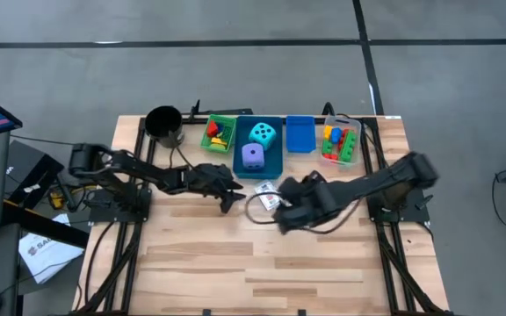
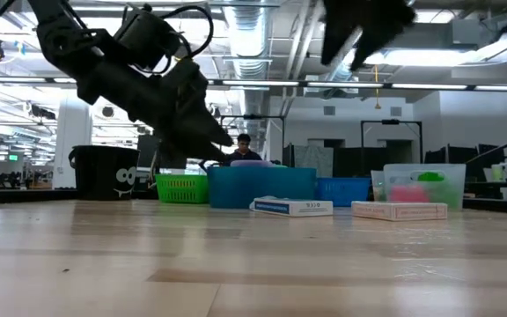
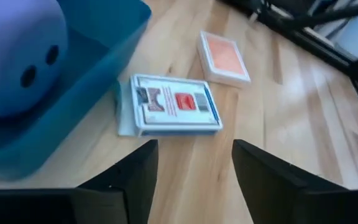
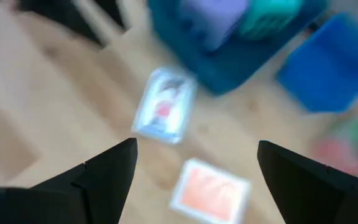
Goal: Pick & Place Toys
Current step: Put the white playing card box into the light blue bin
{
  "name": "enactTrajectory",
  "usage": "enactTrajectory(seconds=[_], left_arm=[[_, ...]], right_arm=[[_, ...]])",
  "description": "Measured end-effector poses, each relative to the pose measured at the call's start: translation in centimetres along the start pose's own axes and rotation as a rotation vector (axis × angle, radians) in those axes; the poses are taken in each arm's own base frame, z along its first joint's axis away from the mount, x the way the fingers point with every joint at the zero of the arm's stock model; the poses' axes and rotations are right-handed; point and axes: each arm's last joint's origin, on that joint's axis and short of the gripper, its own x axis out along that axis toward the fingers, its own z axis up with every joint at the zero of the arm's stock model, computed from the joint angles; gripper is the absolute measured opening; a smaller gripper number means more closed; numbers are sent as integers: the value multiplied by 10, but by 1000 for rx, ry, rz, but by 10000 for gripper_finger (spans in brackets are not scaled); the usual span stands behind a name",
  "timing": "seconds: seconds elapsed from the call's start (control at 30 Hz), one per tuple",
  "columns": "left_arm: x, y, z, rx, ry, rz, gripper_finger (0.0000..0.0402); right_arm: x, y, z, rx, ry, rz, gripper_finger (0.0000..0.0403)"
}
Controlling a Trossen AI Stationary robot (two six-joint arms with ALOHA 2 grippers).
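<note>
both grippers hang apart-fingered and empty over two card packs
left gripper (image 3: 194, 168) faces the blue-and-white card pack (image 3: 174, 104) lying beside the blue bin (image 3: 114, 43); right gripper (image 4: 194, 171) hovers above the orange-backed pack (image 4: 209, 190). likely the approach step: next, lower squarely and close on a pack

Pale wooden table (image 1: 262, 254), glossy card box (image 3: 176, 104)

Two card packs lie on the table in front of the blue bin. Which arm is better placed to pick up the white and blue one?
Probably the left. The left gripper is open, with the white and blue card pack lying just ahead between its fingers. The right gripper, also open, hangs higher above both packs.
</note>
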Motion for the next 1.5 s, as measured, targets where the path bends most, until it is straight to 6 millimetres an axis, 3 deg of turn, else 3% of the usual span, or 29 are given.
enactTrajectory(seconds=[0.23,0.4,0.63,0.87,1.5], left_arm=[[3,3,1,-2,-63,78,183],[9,2,0,-1,-88,96,176],[40,-9,-1,19,-66,115,177],[69,-4,-8,-3,-38,180,170],[71,16,-12,-30,-25,353,127]], right_arm=[[23,-36,-52,213,6,423,327],[33,-56,-73,244,0,485,327],[36,-72,-73,112,-5,426,327],[43,-79,-71,38,13,385,327],[43,-78,-72,14,30,400,327]])
